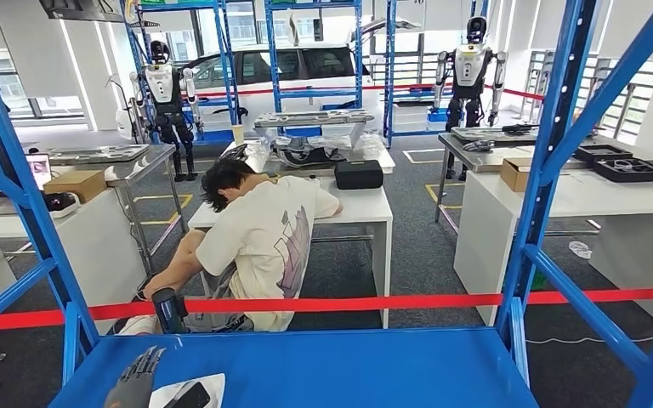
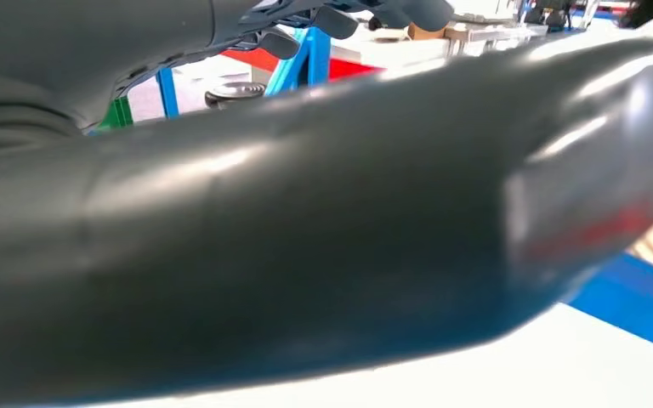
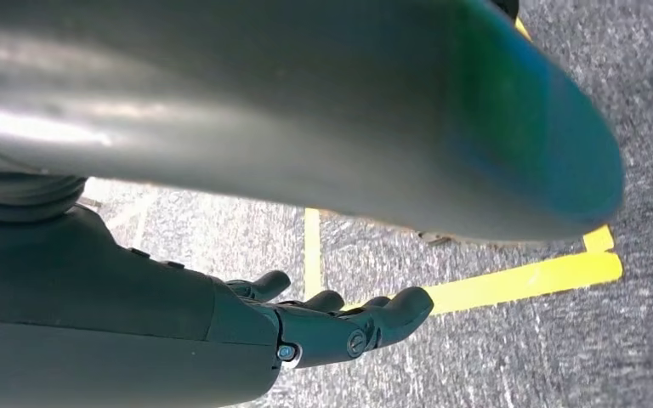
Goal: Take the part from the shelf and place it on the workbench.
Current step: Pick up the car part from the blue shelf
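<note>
Part, a white flat piece, lies on the blue metal shelf [image 1: 349,365], left hand [image 1: 133,380] just beside it, fingers apart, holding nothing. Step: reach; next needs a grip around the part. Right hand [image 3: 340,321] hangs over floor, loosely curled, empty. No legible writing.

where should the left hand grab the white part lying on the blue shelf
Judging from the head view, the white part lies flat on the blue shelf, right beside the left hand. Best guess: close over its near left edge from above, since it lies low and flat. Its thickness is hard to tell.
</note>
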Action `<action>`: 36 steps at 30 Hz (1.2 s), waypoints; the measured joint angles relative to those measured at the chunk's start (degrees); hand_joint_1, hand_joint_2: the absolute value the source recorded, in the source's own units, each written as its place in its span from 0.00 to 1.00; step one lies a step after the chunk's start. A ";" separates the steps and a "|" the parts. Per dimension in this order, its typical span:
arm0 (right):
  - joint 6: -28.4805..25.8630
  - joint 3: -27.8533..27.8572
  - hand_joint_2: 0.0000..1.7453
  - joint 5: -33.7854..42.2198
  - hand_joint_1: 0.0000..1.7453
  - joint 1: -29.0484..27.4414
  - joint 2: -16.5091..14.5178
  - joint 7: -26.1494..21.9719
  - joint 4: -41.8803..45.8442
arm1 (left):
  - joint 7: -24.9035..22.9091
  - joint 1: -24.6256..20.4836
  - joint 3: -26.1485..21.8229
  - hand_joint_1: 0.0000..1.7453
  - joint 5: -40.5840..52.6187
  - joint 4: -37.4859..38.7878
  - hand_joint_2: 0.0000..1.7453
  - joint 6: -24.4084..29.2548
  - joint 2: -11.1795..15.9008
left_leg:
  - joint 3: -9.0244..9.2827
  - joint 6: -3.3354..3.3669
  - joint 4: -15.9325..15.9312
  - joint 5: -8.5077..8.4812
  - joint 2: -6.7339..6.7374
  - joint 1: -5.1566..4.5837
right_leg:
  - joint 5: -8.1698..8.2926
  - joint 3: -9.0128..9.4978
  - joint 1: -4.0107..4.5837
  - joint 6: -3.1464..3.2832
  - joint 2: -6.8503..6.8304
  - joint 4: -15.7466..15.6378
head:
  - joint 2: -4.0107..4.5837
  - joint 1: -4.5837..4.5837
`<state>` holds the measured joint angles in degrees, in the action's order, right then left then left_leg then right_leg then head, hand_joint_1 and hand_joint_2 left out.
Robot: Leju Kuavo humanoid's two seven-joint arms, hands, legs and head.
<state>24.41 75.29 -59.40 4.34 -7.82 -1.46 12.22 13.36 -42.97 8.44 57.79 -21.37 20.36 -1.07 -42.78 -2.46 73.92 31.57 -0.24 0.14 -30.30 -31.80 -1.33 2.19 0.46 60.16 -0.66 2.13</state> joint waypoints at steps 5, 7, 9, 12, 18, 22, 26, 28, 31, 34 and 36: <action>-0.01 0.01 0.00 0.07 0.00 0.12 -0.01 -0.07 0.00 | -0.21 -0.18 0.05 0.00 0.39 -0.02 0.00 -0.16 -0.07 | 3.91 1.19 -13.81 -8.18 0.14 -0.48 | -2.40 3.00 0.04 -1.24 0.05 -0.37 | -0.02 0.00; -0.02 0.01 0.00 0.05 0.00 0.21 -0.01 -0.23 0.01 | -0.45 -0.17 0.08 0.00 0.43 -0.04 0.00 -0.32 -0.09 | 4.90 1.97 -14.64 -7.44 0.12 -0.59 | -2.50 3.70 0.20 -1.95 0.03 -0.59 | -0.06 -0.03; -0.02 0.01 0.00 0.02 0.00 0.24 0.01 -0.48 0.02 | -0.62 -0.29 0.09 0.00 0.42 -0.15 0.50 -0.37 -0.09 | 6.11 2.72 -15.14 -7.36 0.06 -0.40 | -2.79 3.55 0.23 -2.31 -0.09 0.92 | -0.09 -0.11; 0.33 -0.02 0.00 -0.01 0.00 0.38 0.01 -0.74 0.02 | -0.79 -0.53 0.16 0.00 0.73 -0.18 1.00 -0.55 -0.08 | 7.23 3.69 -15.34 -6.62 0.00 -0.48 | -5.70 -1.87 0.30 -2.44 -0.19 9.59 | -0.11 -0.22; 0.64 -0.01 0.00 0.13 0.00 0.28 0.03 -0.83 0.03 | -1.16 0.01 0.95 0.00 2.28 0.05 1.00 -0.73 -0.34 | 9.46 3.61 -14.84 -4.15 -0.33 -0.85 | 0.91 -5.62 0.99 -1.46 -0.21 4.45 | -0.10 -0.32; 0.73 -0.02 0.00 0.35 0.00 0.29 0.05 -0.86 0.07 | -0.99 0.01 1.43 0.00 2.59 0.14 0.25 -0.82 -0.59 | 10.02 2.50 -14.56 -3.35 -0.44 -0.95 | 2.97 -4.10 1.43 -0.93 -0.11 -0.09 | -0.12 -0.21; 0.63 -0.01 0.00 0.87 0.00 0.27 0.02 -0.89 0.08 | -1.20 -0.15 1.73 0.00 2.97 -0.19 0.00 2.79 -0.77 | 10.92 3.56 -15.31 -2.97 -0.26 -1.01 | 3.62 -3.38 1.44 -0.98 0.18 -0.49 | -0.13 -0.18; 0.63 0.00 0.00 1.07 0.00 0.29 -0.01 -0.91 0.09 | -1.53 -0.14 1.81 0.00 3.08 -0.55 0.00 6.49 -0.90 | 11.15 3.37 -15.59 -2.92 -0.14 -1.02 | 3.51 -3.34 1.43 -0.80 0.32 -0.49 | -0.13 -0.14; 0.63 0.03 0.00 1.16 0.00 0.28 -0.17 -0.94 0.09 | -1.87 -0.09 1.81 0.00 3.36 -0.90 0.00 11.58 -1.06 | 11.29 3.12 -15.84 -2.98 -0.12 -1.02 | 3.43 -3.30 1.44 -0.66 0.33 -0.49 | -0.13 -0.13; 0.63 0.03 0.00 1.16 0.00 0.28 -0.31 -0.94 0.09 | -1.22 0.12 1.81 0.00 3.21 -1.43 0.00 16.36 -1.08 | 11.33 2.68 -15.97 -3.04 -0.13 -1.01 | 3.40 -3.30 1.44 -0.61 0.32 -0.49 | -0.13 -0.12; 0.63 0.03 0.00 1.14 0.00 0.27 -0.34 -0.94 0.09 | -0.27 0.37 1.81 0.00 2.57 -2.07 0.00 18.49 -1.08 | 11.34 2.42 -16.01 -3.08 -0.13 -0.99 | 3.41 -3.28 1.43 -0.60 0.31 -0.48 | -0.13 -0.12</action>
<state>25.05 75.32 -58.26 4.62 -8.16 -2.40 12.31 13.09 -42.61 10.25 60.36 -23.44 38.85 -2.14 -31.44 -0.03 57.91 28.49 -0.37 -0.84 -26.89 -35.08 0.09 1.59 0.77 59.67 -0.79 2.01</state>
